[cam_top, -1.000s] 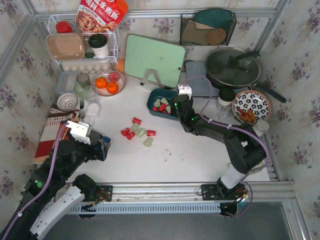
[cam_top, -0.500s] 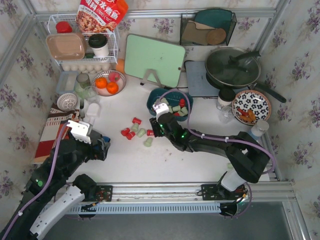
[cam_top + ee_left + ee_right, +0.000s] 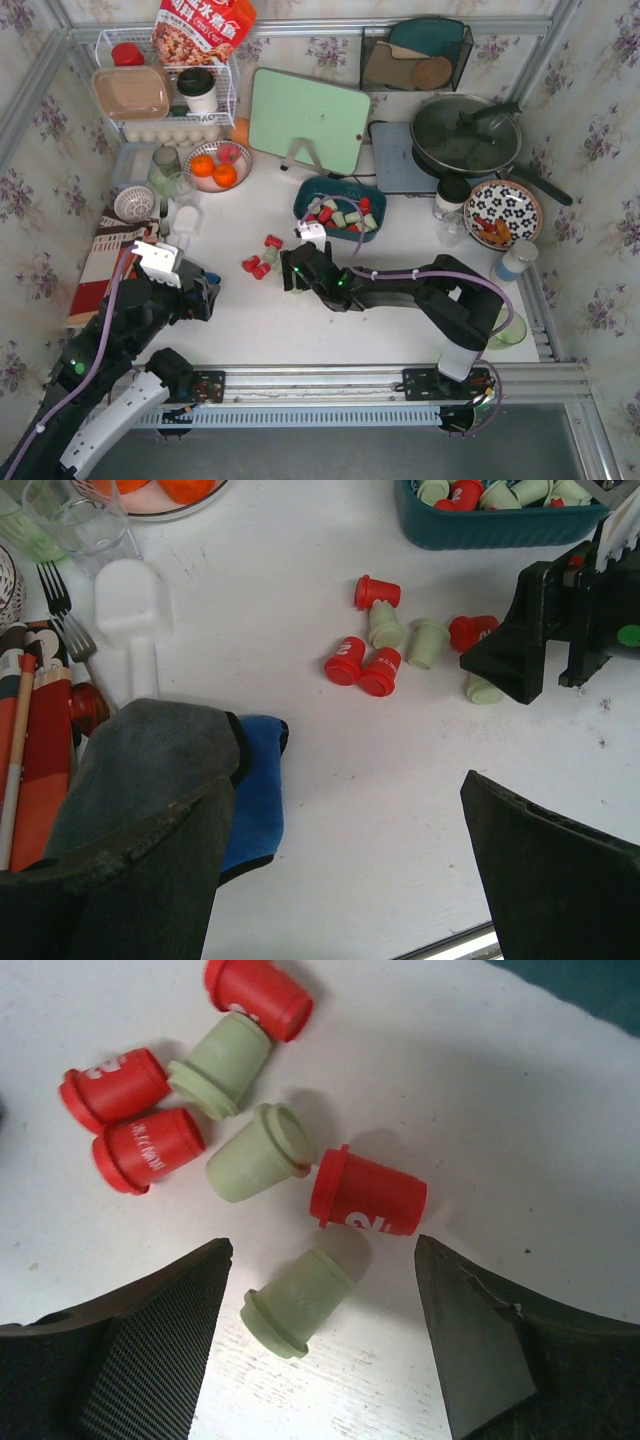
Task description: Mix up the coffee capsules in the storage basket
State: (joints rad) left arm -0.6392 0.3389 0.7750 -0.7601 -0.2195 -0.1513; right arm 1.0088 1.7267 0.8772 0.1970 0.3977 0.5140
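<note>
The capsules [image 3: 258, 1153] come in two colours: bright red with white lettering, and pale green. The basket [image 3: 500, 528] is dark teal. The table [image 3: 330, 320] is white. At its twelve o'clock the board [image 3: 308, 120] is mint green. At ten o'clock the fruits [image 3: 213, 170] are orange. At three o'clock the plate [image 3: 510, 200] has a black-and-white flower pattern. The walls [image 3: 600, 140] are cream with purple flower sprigs. At eight o'clock the cloth [image 3: 255, 790] is blue beside grey. The arms [image 3: 400, 290] are black, their cables [image 3: 100, 350] purple.
</note>
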